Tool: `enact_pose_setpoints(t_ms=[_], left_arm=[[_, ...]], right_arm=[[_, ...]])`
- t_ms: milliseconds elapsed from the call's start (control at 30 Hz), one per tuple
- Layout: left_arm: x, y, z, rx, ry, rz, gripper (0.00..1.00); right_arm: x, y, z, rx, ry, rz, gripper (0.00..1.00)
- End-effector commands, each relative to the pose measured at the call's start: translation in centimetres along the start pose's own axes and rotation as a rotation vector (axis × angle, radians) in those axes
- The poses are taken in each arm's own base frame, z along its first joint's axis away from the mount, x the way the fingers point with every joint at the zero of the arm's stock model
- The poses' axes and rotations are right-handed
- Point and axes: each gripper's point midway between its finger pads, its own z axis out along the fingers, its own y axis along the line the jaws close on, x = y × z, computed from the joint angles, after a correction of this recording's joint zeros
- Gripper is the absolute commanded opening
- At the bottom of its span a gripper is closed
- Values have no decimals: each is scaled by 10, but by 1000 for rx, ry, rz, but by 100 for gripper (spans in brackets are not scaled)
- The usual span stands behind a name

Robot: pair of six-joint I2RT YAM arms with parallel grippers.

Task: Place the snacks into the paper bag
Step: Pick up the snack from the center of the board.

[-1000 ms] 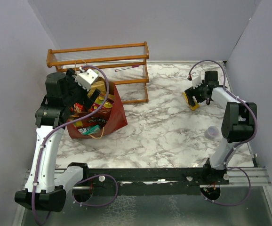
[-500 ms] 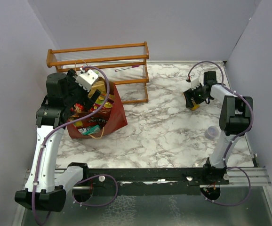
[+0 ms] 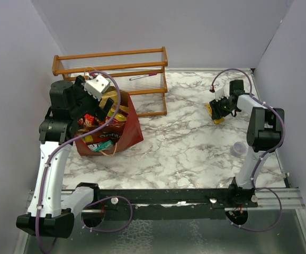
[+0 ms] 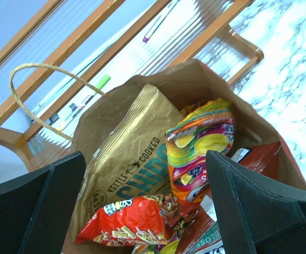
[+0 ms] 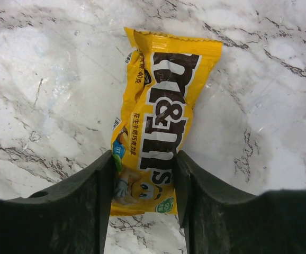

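My right gripper is down on the marble table at the far right. The yellow M&M's packet lies flat there, its near end between my two fingers. Both fingers touch its long edges, so the jaws stand half closed and pinch the packet, which rests on the table. The rest of the packet runs away from me beyond the fingertips.

My left gripper hangs over the mouth of the paper bag, at the left in front of the wooden rack. Its jaws are spread wide with nothing between them. The bag sits directly below the gap and apart from both fingers.

The top view shows how far apart the two jobs are: the bag is at the left, the packet is well across the table at the right, and a small purple cup stands nearer to me than the packet. In that view my right gripper hides most of the packet.

Only the right wrist view shows the packet's printing and the contact at its edges. Only the left wrist view looks closely into the bag. It shows a gold chips bag, a multicoloured packet and a red packet packed together, with one string handle arching at the rim.
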Motion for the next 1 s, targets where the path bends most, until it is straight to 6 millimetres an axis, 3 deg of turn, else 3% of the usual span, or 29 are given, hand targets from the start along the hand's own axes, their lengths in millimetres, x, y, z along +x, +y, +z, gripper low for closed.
enact_pose_setpoints(t_ms=[0, 233, 467, 767, 967], left_arm=[[-32, -5, -7, 38, -113, -38, 99], [-38, -24, -4, 130, -161, -130, 98], [-47, -37, -3, 208, -204, -169, 92], [-72, -58, 4, 344, -270, -239, 86], [-82, -83, 21, 429, -257, -256, 84]], right_arm=[[3, 13, -8, -44, -8, 6, 42], [-4, 31, -27, -81, -58, 5, 30], [-23, 55, -66, -122, -151, -1, 27], [-58, 108, -125, -224, -352, -77, 25], [-84, 151, -164, -268, -500, -162, 26]])
